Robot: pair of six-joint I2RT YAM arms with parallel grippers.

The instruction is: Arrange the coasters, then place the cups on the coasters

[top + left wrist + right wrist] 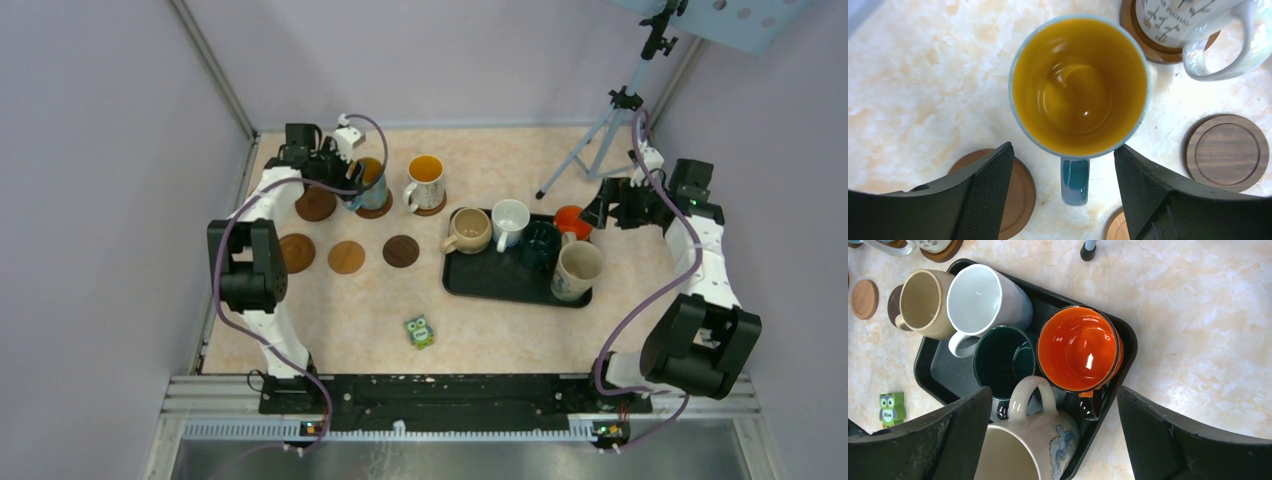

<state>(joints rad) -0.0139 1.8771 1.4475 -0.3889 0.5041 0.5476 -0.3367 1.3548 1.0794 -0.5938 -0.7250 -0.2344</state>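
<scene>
My left gripper (1064, 150) is open, one finger on each side of the blue handle (1075, 180) of a cup with an orange inside (1080, 85), touching neither. In the top view this cup (372, 185) stands at the back left on a coaster (377, 211). Beside it a white cup (425, 180) sits on another coaster (431, 208). Several bare coasters (316, 204) (296, 252) (347, 257) (401, 251) lie nearby. My right gripper (1055, 390) hangs open and empty over several cups on the tray: orange-red (1079, 347), dark green (1003, 360), white (983, 300), beige (923, 302), cream (1023, 450).
The black tray (470, 285) lies right of centre. A small green owl figure (419, 332) stands near the front middle. A tripod (600, 130) stands at the back right, one foot (1088, 249) close to the tray. Purple walls enclose the table.
</scene>
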